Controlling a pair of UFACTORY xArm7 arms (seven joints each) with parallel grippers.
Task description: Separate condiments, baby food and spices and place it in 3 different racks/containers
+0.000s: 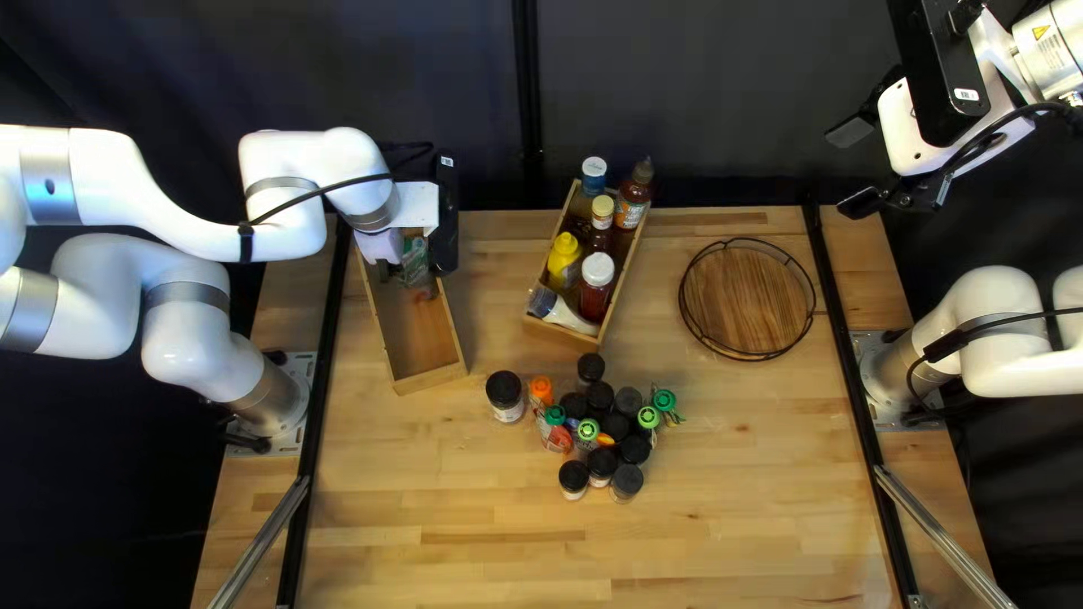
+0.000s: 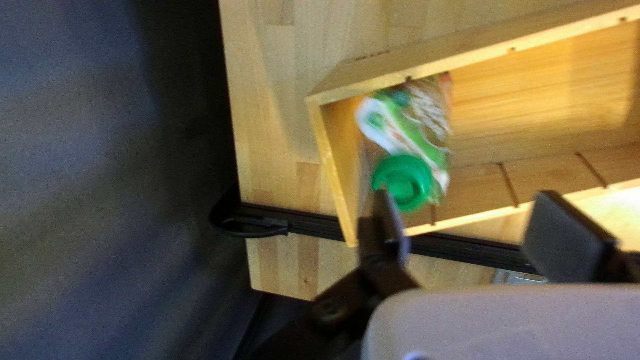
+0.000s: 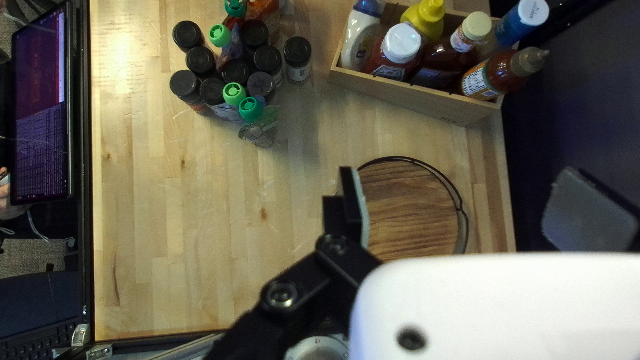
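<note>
1. Your left gripper (image 1: 395, 270) hangs over the left wooden box (image 1: 422, 329), upper left of the frame. Its jaws are wide apart and hold nothing.
2. You have 1 green-capped pouch (image 2: 419, 120) in that box, at its far end, its cap just ahead of 1 of those jaws.
3. Your right gripper (image 1: 846, 170) is raised at the upper right of the frame, jaws wide apart, nothing held.
4. The round wire-rimmed tray (image 1: 748, 296) sits right of center on your tabletop (image 1: 451, 541).
5. Upper center, the middle wooden box (image 1: 562, 334) holds your 6 condiment bottles: 5 upright, including the yellow bottle (image 1: 562, 259), and 1 white squeeze bottle (image 1: 564, 311) leaning at the near end.
6. Near the frame's center, your black-lidded jars (image 1: 504, 390) stand grouped with 4 green-capped pouches (image 1: 665, 402).
</note>
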